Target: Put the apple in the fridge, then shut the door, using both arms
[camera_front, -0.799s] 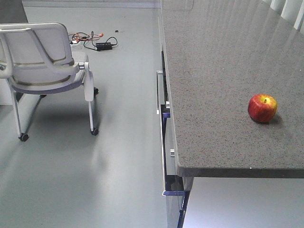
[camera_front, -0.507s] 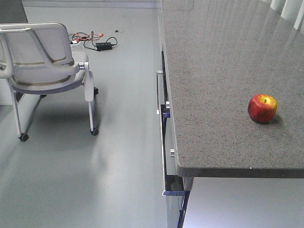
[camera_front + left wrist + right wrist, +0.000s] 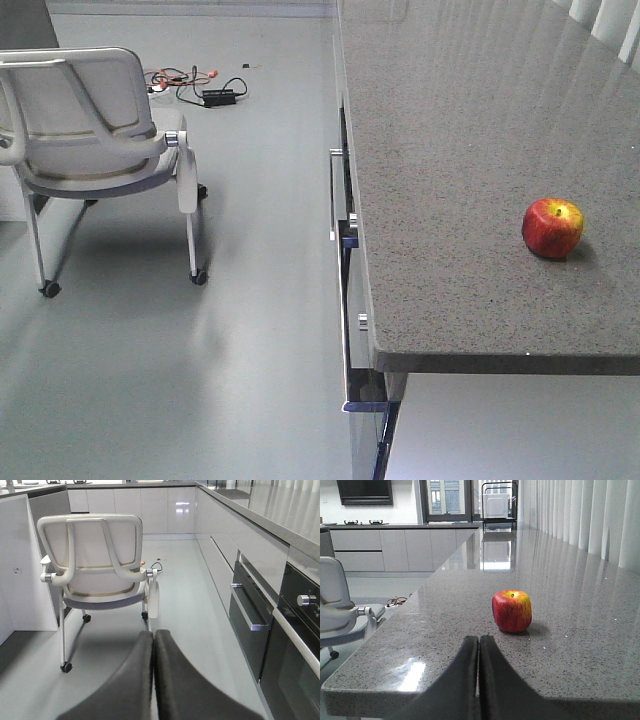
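A red apple (image 3: 552, 227) with yellow patches stands on the grey speckled counter (image 3: 450, 180), towards its near right. In the right wrist view the apple (image 3: 512, 610) sits a short way ahead and slightly right of my right gripper (image 3: 479, 639), which is shut with nothing in it. My left gripper (image 3: 153, 633) is also shut and empty, held over the floor and pointing at a white chair. The fridge and its door are out of view. Neither arm shows in the front view.
A white wheeled chair (image 3: 95, 140) stands on the floor to the left, the same chair (image 3: 100, 565) ahead of the left gripper. Cables and a power strip (image 3: 205, 90) lie beyond it. Drawers and an oven with metal handles (image 3: 250, 615) line the counter's side.
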Motion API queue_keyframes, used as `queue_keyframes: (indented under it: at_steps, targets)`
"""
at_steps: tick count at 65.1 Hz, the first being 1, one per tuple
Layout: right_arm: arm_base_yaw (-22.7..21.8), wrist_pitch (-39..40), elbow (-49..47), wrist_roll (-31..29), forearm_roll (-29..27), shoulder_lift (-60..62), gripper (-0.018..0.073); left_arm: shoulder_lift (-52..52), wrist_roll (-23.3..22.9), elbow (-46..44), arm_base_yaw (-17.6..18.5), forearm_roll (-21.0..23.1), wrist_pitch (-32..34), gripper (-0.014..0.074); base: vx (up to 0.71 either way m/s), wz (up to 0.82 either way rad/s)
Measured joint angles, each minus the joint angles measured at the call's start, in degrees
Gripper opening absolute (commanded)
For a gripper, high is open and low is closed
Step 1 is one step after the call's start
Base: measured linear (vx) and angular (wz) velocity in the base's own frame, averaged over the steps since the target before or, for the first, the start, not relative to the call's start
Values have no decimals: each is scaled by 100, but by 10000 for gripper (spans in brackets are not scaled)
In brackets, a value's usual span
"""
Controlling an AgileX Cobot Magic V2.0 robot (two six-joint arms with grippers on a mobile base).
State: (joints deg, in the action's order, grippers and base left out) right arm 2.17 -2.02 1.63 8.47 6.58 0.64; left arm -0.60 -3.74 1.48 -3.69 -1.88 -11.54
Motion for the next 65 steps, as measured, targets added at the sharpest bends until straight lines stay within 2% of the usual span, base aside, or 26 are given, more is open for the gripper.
queue_keyframes:
  at_steps: [39,55,65]
  targets:
    - [0,105,0,9,-7,0,-3,0,0,0,0,0,0,-6,0,0]
    - [0,379,-20,481,-721,0,-3,0,0,0,0,0,0,-6,0,0]
    - [0,-299,-904,506,-771,-48,-3,0,0,0,0,0,0,-6,0,0]
